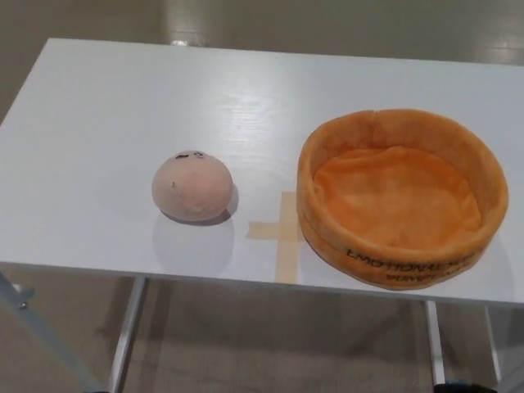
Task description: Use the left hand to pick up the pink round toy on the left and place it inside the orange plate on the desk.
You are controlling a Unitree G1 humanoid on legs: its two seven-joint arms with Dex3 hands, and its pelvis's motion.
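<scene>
Risk chiefly in the approach. No left hand, only a sliver of the right hand at the bottom edge of the head view. Impossible to tell whether fingers wide, narrow or holding anything, and impossible to place anything against them beyond a guess: left fingers due in from the bottom edge, on the left, so probably nearest to the toy.

Furthest left, white smooth-topped counter point(106, 123), bare and probably slick. Then small pink round plush toy point(192, 188) with a little stitched face on top, resting on the counter left of centre, near the front edge, well apart from the plate. Likely soft and domed: easy to nudge or roll with a low, sideways entry, possibly toward that front edge and off. Safer from above, fingers spread wide before closing. Too shallow a pinch likely to catch only fuzz and drop it on the lift.

Next, beige tape cross point(278, 233) stuck flat to the counter, between toy and plate, no obstacle.

Furthest right, round orange plush plate point(393, 262) with a raised padded wall and dark lettering on the front, empty. Carrying too low likely to snag the near wall, shoving or tipping the plate. Release too early: toy on the wall or outside it. Long reach across for a left arm, too.
</scene>
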